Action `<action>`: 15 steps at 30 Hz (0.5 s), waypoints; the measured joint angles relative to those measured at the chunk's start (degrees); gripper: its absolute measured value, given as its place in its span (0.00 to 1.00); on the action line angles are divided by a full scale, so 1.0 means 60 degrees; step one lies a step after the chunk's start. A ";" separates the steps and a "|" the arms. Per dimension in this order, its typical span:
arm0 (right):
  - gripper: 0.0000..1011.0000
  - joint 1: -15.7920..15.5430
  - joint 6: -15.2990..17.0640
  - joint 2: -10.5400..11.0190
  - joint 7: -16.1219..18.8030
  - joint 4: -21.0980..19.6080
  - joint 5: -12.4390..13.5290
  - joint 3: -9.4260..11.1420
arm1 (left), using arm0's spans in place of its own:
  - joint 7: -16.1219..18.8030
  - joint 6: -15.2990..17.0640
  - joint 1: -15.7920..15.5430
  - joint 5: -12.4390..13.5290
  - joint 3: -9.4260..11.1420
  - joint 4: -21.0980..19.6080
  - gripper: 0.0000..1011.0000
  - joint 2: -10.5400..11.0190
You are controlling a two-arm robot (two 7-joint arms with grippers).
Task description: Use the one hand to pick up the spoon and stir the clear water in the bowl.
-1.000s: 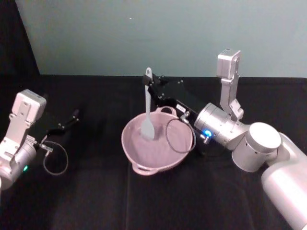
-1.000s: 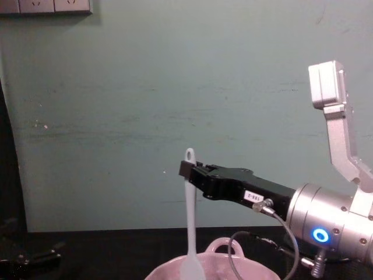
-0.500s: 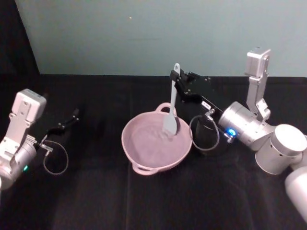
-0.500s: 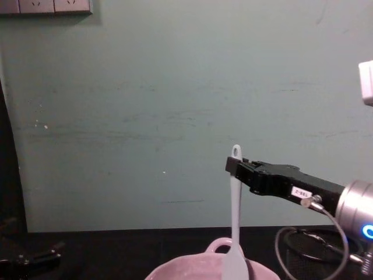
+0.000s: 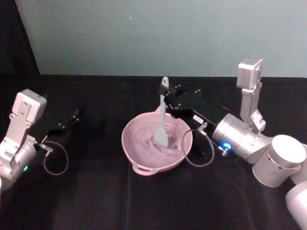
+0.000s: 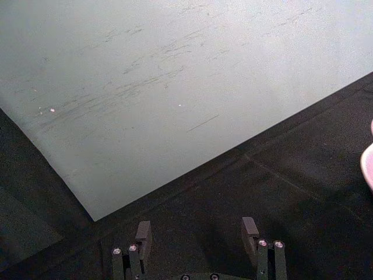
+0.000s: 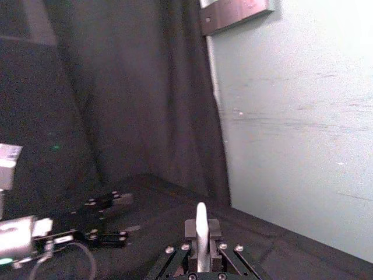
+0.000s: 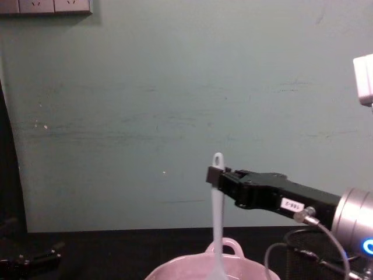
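**One spoon upright in the bowl**

Slim pale spoon (image 5: 162, 120), holed at the handle end, stands head-down in the pink bowl (image 5: 130, 146) at the middle of the table (image 5: 96, 201). The right gripper (image 5: 166, 94) clamps its upper handle. The left gripper (image 5: 73, 116), spread wide, lies near the left edge.

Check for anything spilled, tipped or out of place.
Nothing stands out. The bowl sits level on the black table, no spill visible around it; the right hand holds the spoon nearly upright, head in the bowl. The left hand is parked, open, at the left.
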 joint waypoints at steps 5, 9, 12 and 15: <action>0.12 0.0009 0.0040 -0.0162 0.0141 -0.0059 0.0025 -0.0277 | 0.0000 0.0000 0.0000 0.0000 0.0000 0.0000 1.00 0.0000; 0.12 0.0152 0.0035 -0.0339 0.0220 0.0080 0.0052 -0.0451 | 0.0000 0.0000 0.0000 0.0000 -0.0001 0.0000 1.00 0.0001; 0.12 0.0304 -0.0004 -0.0480 0.0266 0.0239 0.0064 -0.0562 | 0.0000 0.0000 0.0000 0.0000 0.0000 0.0000 1.00 0.0001; 0.12 0.0481 -0.0078 -0.0614 0.0313 0.0461 0.0064 -0.0637 | 0.0000 0.0000 0.0000 0.0001 0.0000 0.0000 1.00 0.0000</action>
